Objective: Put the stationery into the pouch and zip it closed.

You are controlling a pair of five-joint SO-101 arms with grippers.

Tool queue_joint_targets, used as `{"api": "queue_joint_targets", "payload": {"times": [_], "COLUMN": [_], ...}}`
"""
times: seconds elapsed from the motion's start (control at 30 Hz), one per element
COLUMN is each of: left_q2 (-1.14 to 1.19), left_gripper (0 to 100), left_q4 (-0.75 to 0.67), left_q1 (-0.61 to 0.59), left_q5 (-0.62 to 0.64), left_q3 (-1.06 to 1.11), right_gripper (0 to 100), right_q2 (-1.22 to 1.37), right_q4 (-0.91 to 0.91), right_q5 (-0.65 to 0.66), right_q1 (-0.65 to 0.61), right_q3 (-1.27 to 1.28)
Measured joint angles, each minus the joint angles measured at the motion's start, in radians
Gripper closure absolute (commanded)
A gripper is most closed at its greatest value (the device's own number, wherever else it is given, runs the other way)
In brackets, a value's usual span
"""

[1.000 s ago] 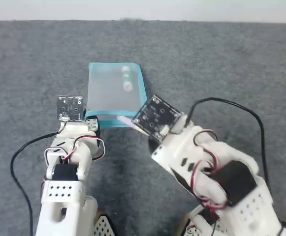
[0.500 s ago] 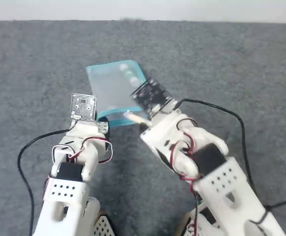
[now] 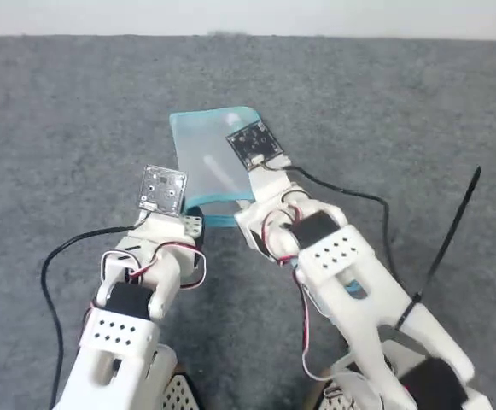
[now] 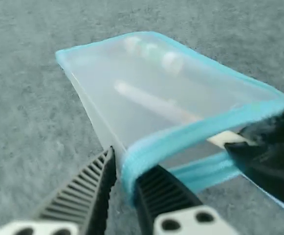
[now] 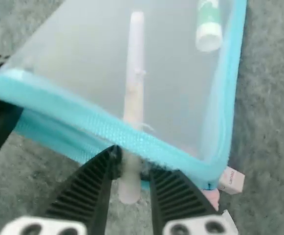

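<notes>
The translucent pouch [image 3: 207,158] with a teal zip edge lies on the grey mat, its open mouth toward the arms. My left gripper [image 4: 127,164] is shut on the near teal rim [image 4: 146,149], holding the mouth up. My right gripper [image 5: 132,164] is shut on the tail of a white pen [image 5: 134,73]. The pen runs through the mouth, with most of its length inside the pouch. A green-and-white tube [image 5: 207,24] lies inside at the far end. In the left wrist view the right gripper [image 4: 251,144] is dark at the mouth's other side.
Small pink and white items lie on the mat by the pouch's near corner. The grey mat [image 3: 418,111] stretches open around the pouch, up to a pale wall. The right arm's cable [image 3: 452,231] loops over the mat.
The right arm has pushed forward and left, driving the pen deeper into the pouch. The pouch has swung. The left arm shifted slightly right, holding the rim.
</notes>
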Motion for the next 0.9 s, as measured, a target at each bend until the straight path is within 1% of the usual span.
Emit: {"api": "queue_joint_targets", "payload": {"times": [0.1, 0.17, 0.27, 0.4, 0.57, 0.67, 0.77, 0.83, 0.9], "left_q2": [0.000, 0.000, 0.000, 0.000, 0.000, 0.000, 0.000, 0.000, 0.000], "left_gripper": [99, 99, 99, 99, 99, 99, 99, 99, 99], "left_q4": [0.002, 0.002, 0.002, 0.002, 0.002, 0.002, 0.002, 0.002, 0.002], "left_q1": [0.000, 0.008, 0.006, -0.037, -0.054, -0.100, -0.137, -0.140, -0.138], "left_q5": [0.000, 0.003, 0.005, 0.002, 0.002, 0.002, 0.009, 0.014, 0.015], "left_q3": [0.000, 0.000, 0.000, 0.000, 0.000, 0.000, 0.000, 0.000, 0.000], "right_gripper": [76.3, 73.7, 73.4, 73.5, 73.6, 73.6, 73.6, 73.6, 73.6], "right_q2": [0.000, -0.006, -0.068, -0.172, -0.256, -0.258, -0.258, -0.258, -0.258], "right_q4": [0.066, 0.118, 0.207, 0.307, 0.442, 0.535, 0.609, 0.624, 0.612], "right_q5": [0.002, 0.023, 0.060, 0.092, 0.173, 0.255, 0.365, 0.420, 0.440], "right_q1": [0.006, 0.005, 0.008, 0.035, 0.141, 0.206, 0.226, 0.230, 0.247], "right_q3": [-0.054, -0.078, -0.084, -0.083, -0.087, -0.068, 0.014, 0.078, 0.127]}}
